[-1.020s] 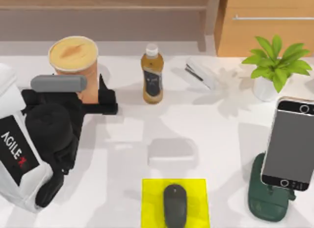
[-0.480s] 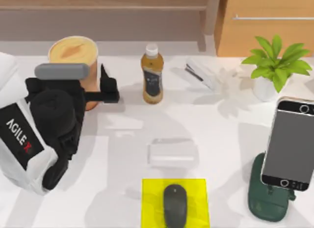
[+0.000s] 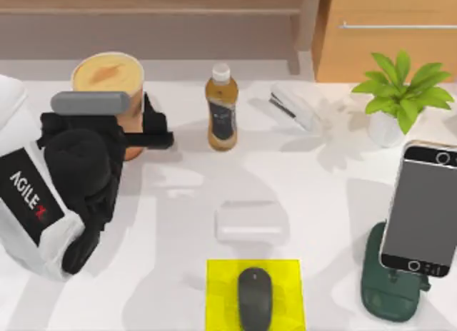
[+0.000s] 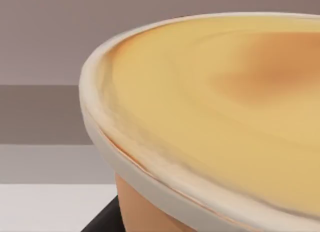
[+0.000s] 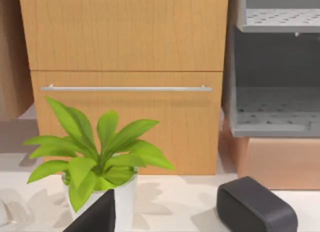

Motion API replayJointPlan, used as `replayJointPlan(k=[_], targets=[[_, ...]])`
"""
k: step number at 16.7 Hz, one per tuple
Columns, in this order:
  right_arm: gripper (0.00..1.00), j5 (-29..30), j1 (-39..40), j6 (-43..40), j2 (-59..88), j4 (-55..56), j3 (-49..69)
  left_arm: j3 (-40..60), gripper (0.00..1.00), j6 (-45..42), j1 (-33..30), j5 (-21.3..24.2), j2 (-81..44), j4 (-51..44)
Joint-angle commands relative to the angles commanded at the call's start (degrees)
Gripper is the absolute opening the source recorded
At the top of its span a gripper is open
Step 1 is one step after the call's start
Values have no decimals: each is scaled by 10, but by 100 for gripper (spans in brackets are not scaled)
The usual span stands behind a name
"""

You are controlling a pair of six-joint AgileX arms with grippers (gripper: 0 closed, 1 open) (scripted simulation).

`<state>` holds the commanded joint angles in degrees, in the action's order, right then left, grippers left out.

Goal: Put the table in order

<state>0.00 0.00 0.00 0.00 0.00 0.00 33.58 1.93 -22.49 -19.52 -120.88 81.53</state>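
Where the table (image 3: 178, 202) spreads white across the top view, its long axis runs left to right, with the wooden shelf (image 3: 150, 17) and cabinet (image 3: 389, 38) along its far edge. At its far left stands the orange cup (image 3: 107, 78); the left gripper (image 3: 136, 131) is at the cup's near side, one black finger (image 3: 153, 124) just right of the cup wall, but whether it is clamped on the cup cannot be told. Since half a second ago the left arm has barely shifted, and the cup stands where it did.

Further right on the table stand a tea bottle (image 3: 221, 110), upright, a white stapler (image 3: 293, 108), and a potted plant (image 3: 396, 95). Nearer are a white box (image 3: 251, 222), a mouse (image 3: 255, 299) lying on a yellow pad (image 3: 221, 288), and a phone (image 3: 421, 210) on a green stand (image 3: 385, 292).

From the left wrist the cup's cream lid (image 4: 210, 117) appears close up. From the right wrist a dark speaker (image 5: 256, 207) appears beside the plant, before the cabinet's handle (image 5: 125, 88).
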Motion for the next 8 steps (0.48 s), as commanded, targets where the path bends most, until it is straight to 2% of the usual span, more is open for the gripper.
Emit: replayJointPlan(k=[8], targets=[[100, 0, 0, 0, 0, 0, 0, 0, 10, 0, 0, 0, 0, 0]])
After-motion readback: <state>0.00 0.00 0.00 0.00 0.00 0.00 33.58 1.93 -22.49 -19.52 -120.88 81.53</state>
